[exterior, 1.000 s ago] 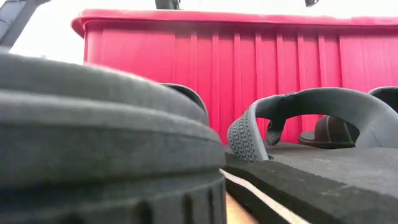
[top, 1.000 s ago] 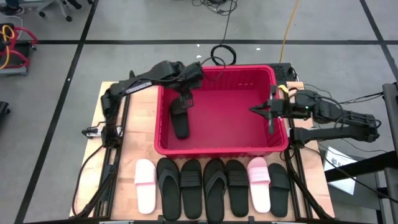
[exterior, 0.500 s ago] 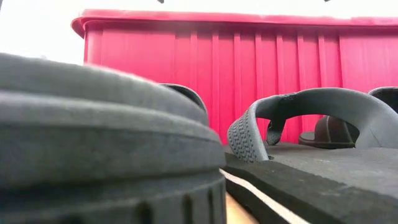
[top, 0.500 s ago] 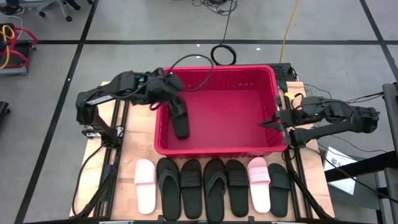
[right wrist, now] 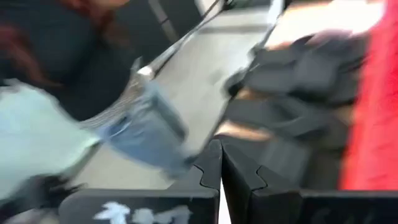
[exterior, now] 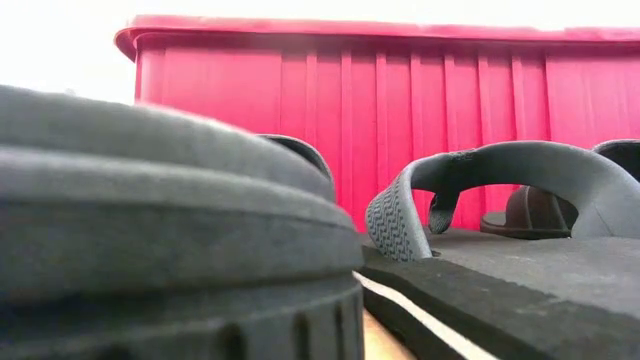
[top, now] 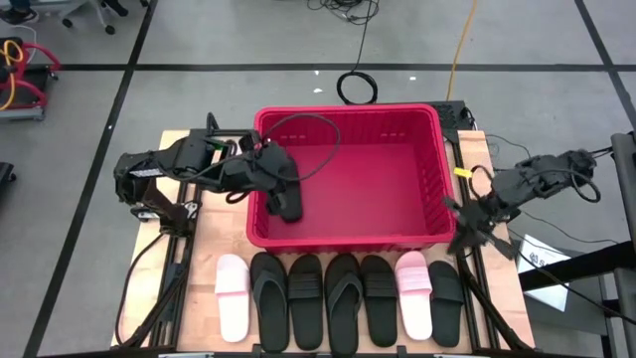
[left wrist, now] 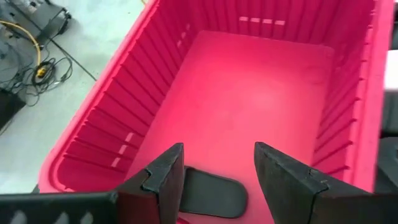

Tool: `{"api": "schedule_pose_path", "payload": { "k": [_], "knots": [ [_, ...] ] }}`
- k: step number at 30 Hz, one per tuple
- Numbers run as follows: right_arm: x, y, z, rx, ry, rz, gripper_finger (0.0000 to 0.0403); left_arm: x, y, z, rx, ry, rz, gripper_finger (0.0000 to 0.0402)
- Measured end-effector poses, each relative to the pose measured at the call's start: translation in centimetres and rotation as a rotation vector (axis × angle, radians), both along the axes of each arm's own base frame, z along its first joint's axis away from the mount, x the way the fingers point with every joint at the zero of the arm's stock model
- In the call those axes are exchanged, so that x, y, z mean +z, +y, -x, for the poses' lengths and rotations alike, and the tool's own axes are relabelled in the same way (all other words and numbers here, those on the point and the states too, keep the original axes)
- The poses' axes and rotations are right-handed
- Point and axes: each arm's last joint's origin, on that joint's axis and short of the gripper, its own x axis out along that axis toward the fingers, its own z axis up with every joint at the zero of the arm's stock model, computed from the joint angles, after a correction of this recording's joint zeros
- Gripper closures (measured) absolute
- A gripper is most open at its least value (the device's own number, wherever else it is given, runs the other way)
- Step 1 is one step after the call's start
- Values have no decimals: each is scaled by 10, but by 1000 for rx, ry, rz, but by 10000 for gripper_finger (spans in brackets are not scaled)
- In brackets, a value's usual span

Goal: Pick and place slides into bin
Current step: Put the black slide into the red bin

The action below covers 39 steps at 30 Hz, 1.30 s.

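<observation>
One black slide (top: pixel 288 202) is lying in the red bin (top: pixel 348 117), under the left gripper (left wrist: pixel 214 180), whose jaws are gaping empty. Seven slides are waiting in a row before it; right gripper (right wrist: pixel 221 163), pinched together, is hanging outside.

Left gripper (left wrist: pixel 216 167) jaws apart above black slide (left wrist: pixel 211 194) in bin (left wrist: pixel 112 106).

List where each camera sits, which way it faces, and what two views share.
High: overhead, looking down on bin, both arms, seven slides in a row.
Low: table height, behind slides, facing the bin wall; no arm visible.
Left wrist: above the bin, open left claw over black slide.
Right wrist: blurred, shut right claw.
High and left wrist share that slide.
</observation>
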Motion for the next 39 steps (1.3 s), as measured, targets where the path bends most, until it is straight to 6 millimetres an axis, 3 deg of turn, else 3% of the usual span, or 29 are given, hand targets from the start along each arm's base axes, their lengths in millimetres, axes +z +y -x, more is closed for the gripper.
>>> {"api": "schedule_pose_path", "payload": {
  "k": [11, 23, 27, 32, 39],
  "knots": [
    [-9, 37, 7, 177, 324, -104, 403, 0, -32, 5, -78, -17, 32, 210],
    [-21, 78, 26, 258, 592, -56, 403, 0, -39, 8, -8, -57, 27, 210],
    [-30, 95, 36, 200, 706, -2, 403, 0, -38, 8, 8, -63, 19, 210],
    [-46, 117, 41, 74, 692, 122, 403, 0, -38, 8, 2, -60, 13, 210],
    [-75, 143, 27, -62, 618, 316, 403, 0, -39, 8, -71, -20, -7, 210]
  ]
}}
